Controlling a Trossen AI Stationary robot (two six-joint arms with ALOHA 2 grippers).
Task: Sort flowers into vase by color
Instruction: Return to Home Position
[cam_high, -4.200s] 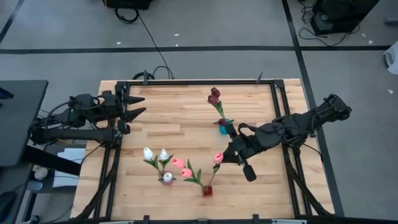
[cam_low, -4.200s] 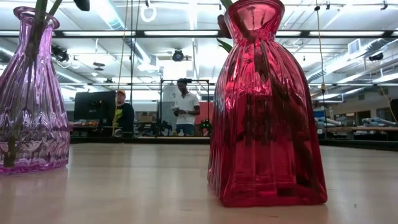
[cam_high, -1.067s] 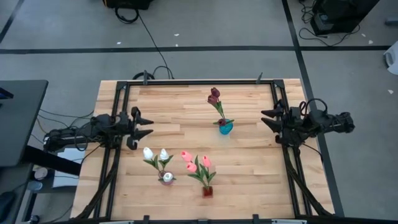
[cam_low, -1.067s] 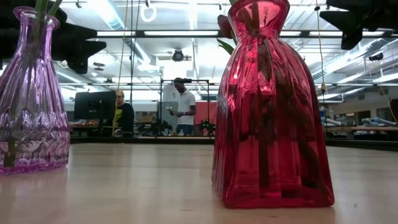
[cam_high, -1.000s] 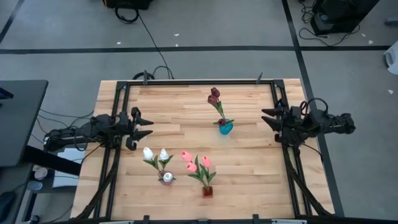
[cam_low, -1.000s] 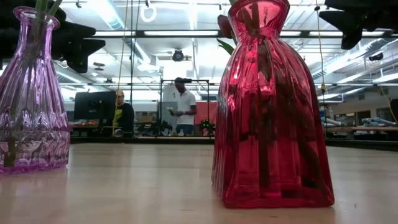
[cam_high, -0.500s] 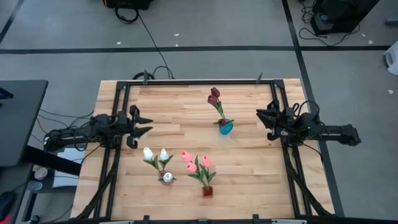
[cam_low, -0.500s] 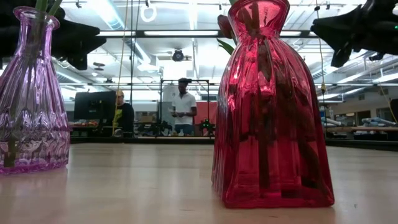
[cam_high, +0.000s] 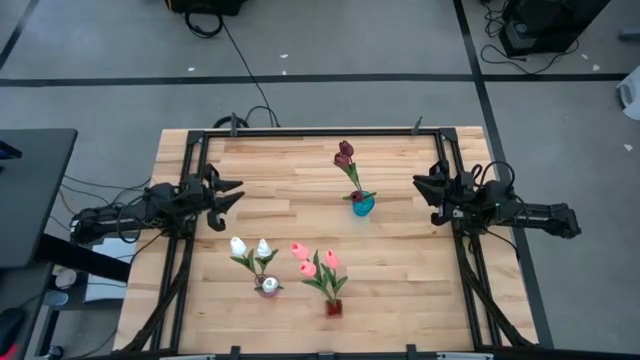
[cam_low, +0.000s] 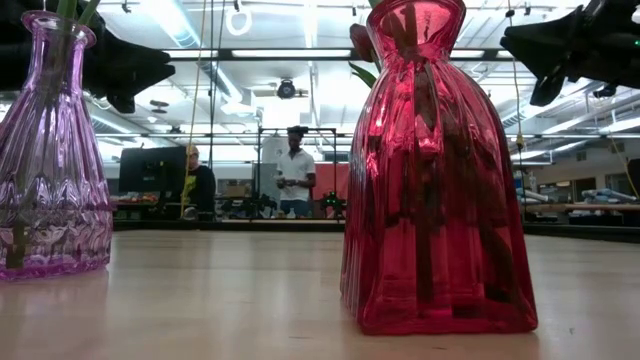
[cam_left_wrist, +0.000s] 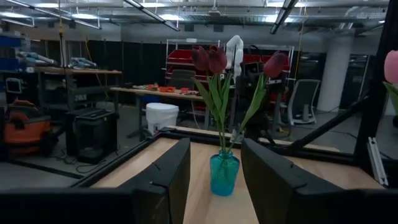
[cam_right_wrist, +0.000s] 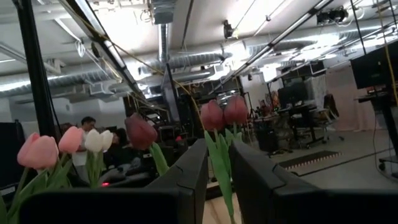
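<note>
Flowers (cam_high: 345, 152) in vases (cam_high: 362, 206); arms (cam_high: 130, 212) (both) aside

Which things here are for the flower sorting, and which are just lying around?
For the job: maroon flowers in blue vase; white flowers in purple vase; pink flowers in red vase; left gripper and right gripper, both open, at the table's sides.
Just around: person, white bin, office chair, all beyond the table.

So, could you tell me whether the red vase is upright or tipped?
Upright. In the low view the red vase stands flat on its base on the table, neck uppermost.
</note>
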